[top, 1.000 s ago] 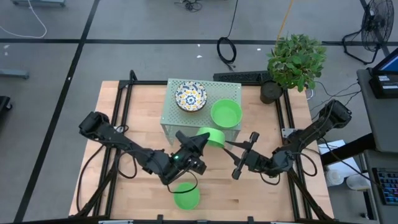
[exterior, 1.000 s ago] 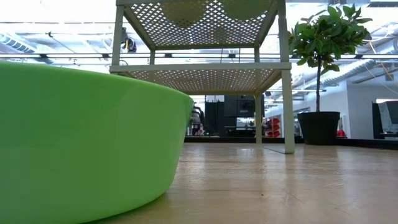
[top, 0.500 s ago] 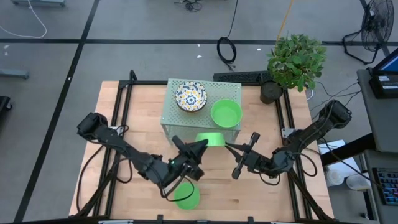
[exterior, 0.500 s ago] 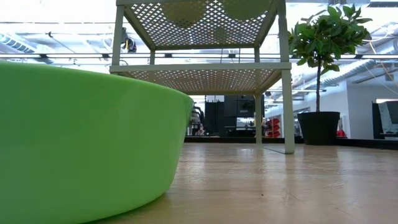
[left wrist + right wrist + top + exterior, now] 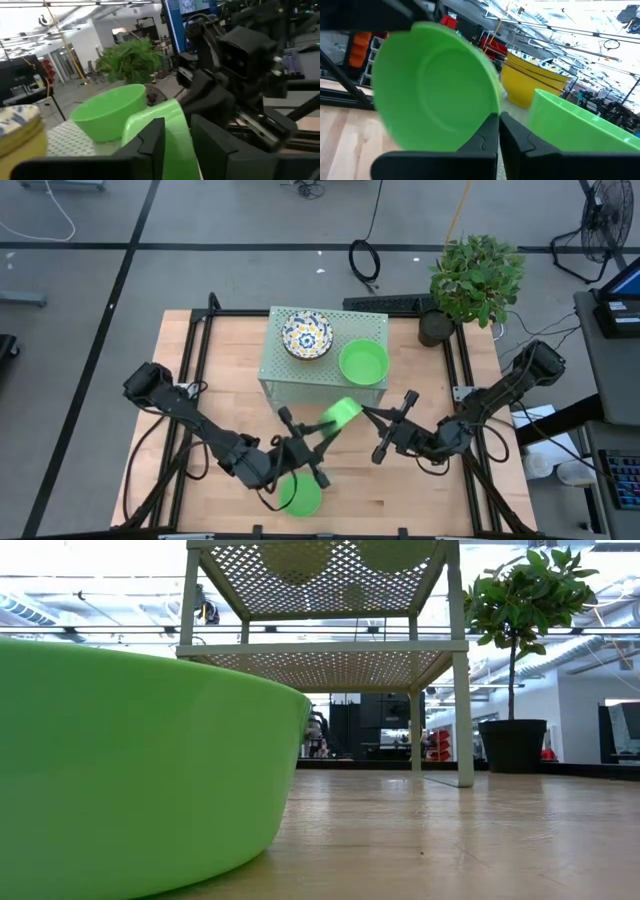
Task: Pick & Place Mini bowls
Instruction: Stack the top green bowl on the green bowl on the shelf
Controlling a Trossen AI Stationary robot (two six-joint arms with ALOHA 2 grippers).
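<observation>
A plain green mini bowl [image 5: 341, 415] hangs tipped on its side in front of the pale green stand [image 5: 275, 370], between my two grippers. My right gripper [image 5: 364, 418] is shut on it from the table's right. My left gripper [image 5: 305, 427] is open, one finger on each side of the bowl's wall [image 5: 176, 134]. Another green bowl [image 5: 363, 363] and a floral bowl [image 5: 307, 335] sit on the stand's top. A third green bowl [image 5: 298, 496] rests on its base near the table's front edge, under my left arm. My right gripper pinches the bowl's rim [image 5: 492, 107] between its two fingers, which come in about level from the table's right. The bowl is lifted clear and tipped on edge. My left gripper's open fingers [image 5: 152, 142] straddle the opposite wall; whether they touch it I cannot tell.
The stand fills the table's far middle. A potted plant [image 5: 475, 280] stands at the far right corner. In the low view the near green bowl [image 5: 140, 770] blocks the left half; bare wood lies to its right, up to the stand's leg [image 5: 462, 720].
My left gripper has drawn back toward the table's near edge and its fingers have spread apart. The green bowl, already tipped on edge at the stand's front before, now hangs from my right gripper.
</observation>
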